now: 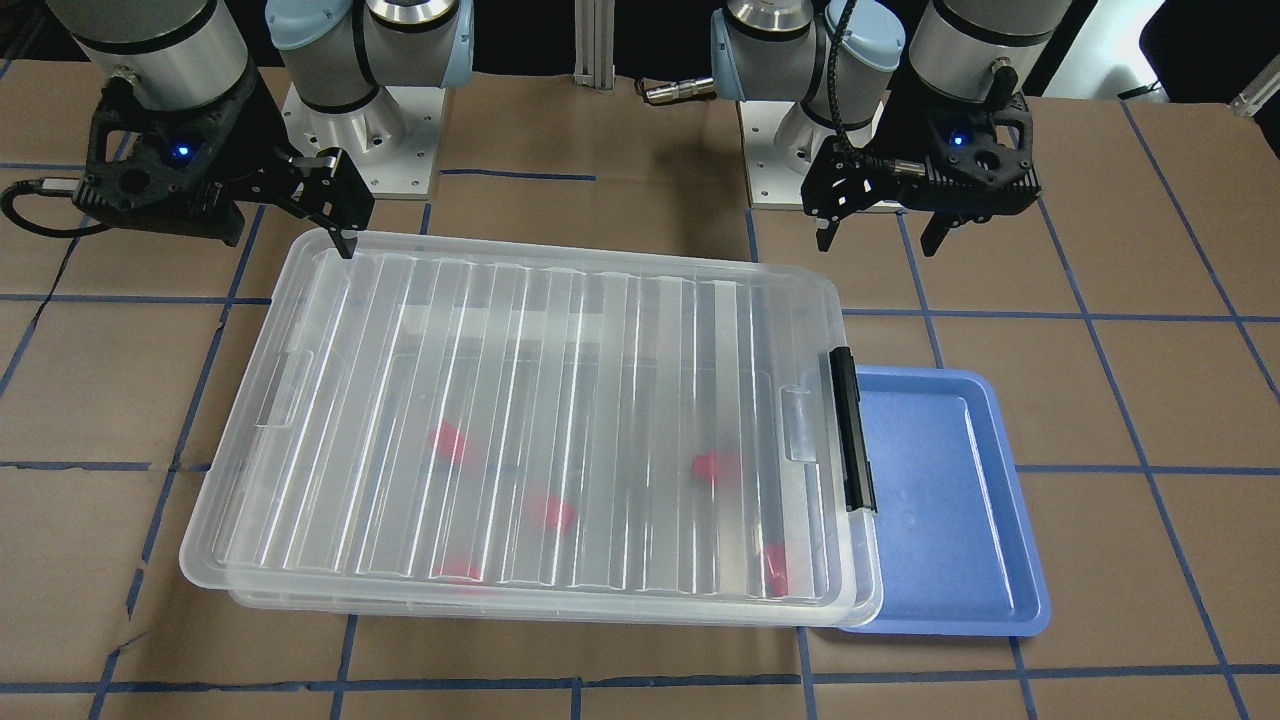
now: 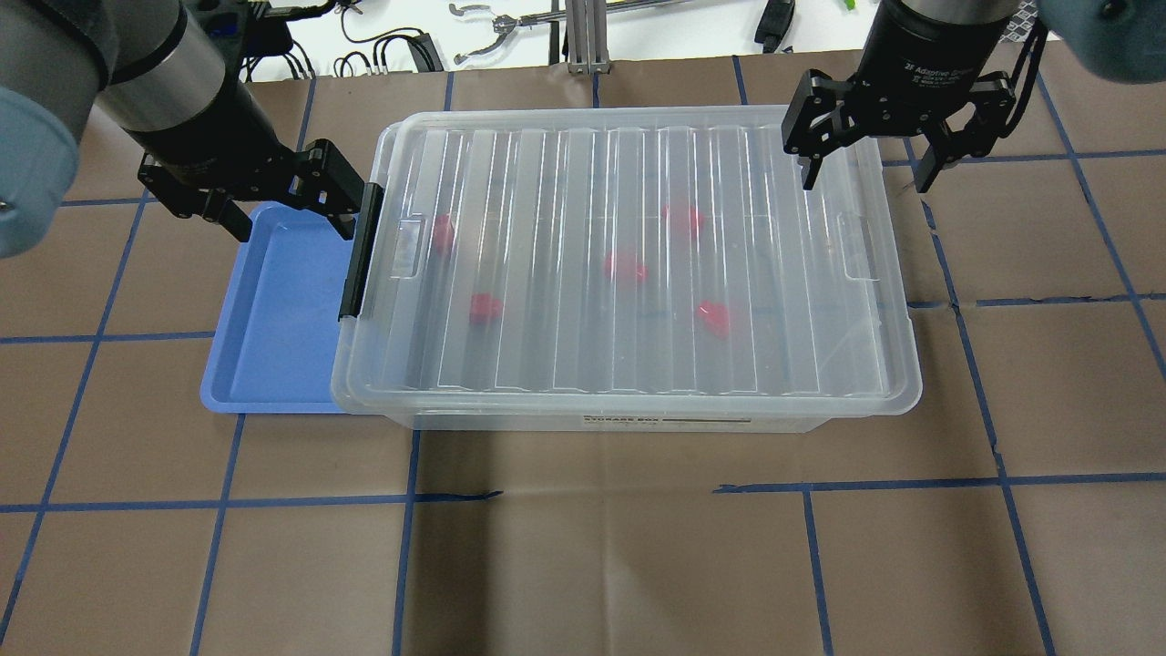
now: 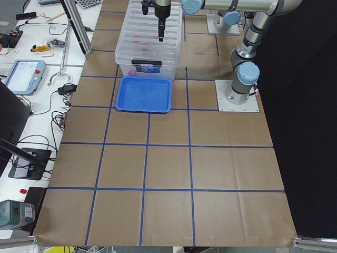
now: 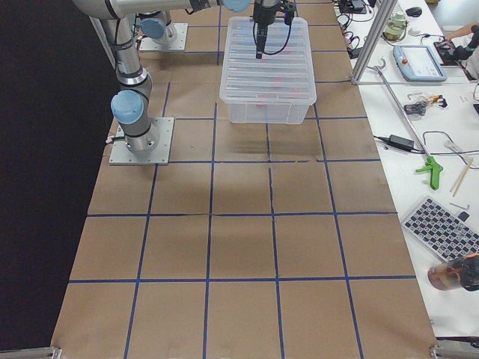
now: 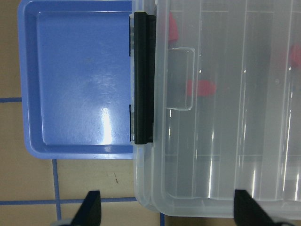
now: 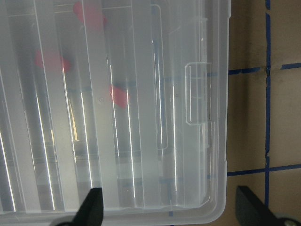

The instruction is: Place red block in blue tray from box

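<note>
Clear plastic box (image 2: 638, 394) sits lidded mid-desk near the far edge, red blocks (image 2: 626, 268) blurred inside, its black latch (image 2: 360, 251) end overhanging the blue tray (image 2: 273, 310) on the robot's left. Left gripper (image 1: 876, 240) and right gripper (image 2: 868, 179) hover spread wide, holding nothing, over the box's short ends, so unlatching and lifting the lid likely comes first. The right gripper's collar reads "2F Adaptive"; the box's side label (image 2: 665, 422) seems to say "STORAGE BOX".
</note>
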Robot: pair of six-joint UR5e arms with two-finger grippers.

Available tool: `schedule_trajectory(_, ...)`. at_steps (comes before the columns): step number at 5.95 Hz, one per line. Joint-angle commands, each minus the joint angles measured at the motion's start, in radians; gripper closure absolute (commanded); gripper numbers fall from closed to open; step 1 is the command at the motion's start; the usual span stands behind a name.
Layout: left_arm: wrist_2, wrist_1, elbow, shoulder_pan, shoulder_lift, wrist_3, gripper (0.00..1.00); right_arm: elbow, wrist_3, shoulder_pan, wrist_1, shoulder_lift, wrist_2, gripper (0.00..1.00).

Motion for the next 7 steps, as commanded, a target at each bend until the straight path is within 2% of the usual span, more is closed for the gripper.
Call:
schedule_trajectory(1, -0.006, 0.012, 0.008, 0.006, -0.010, -0.002, 0.01, 0.008, -0.013, 0.000, 0.000, -0.004, 0.000, 0.00)
schedule_trajectory(7, -0.001, 0.011, 0.004, 0.003, -0.005, 0.002, 0.01, 0.006, -0.010, -0.003, -0.012, -0.005, 0.000, 0.00)
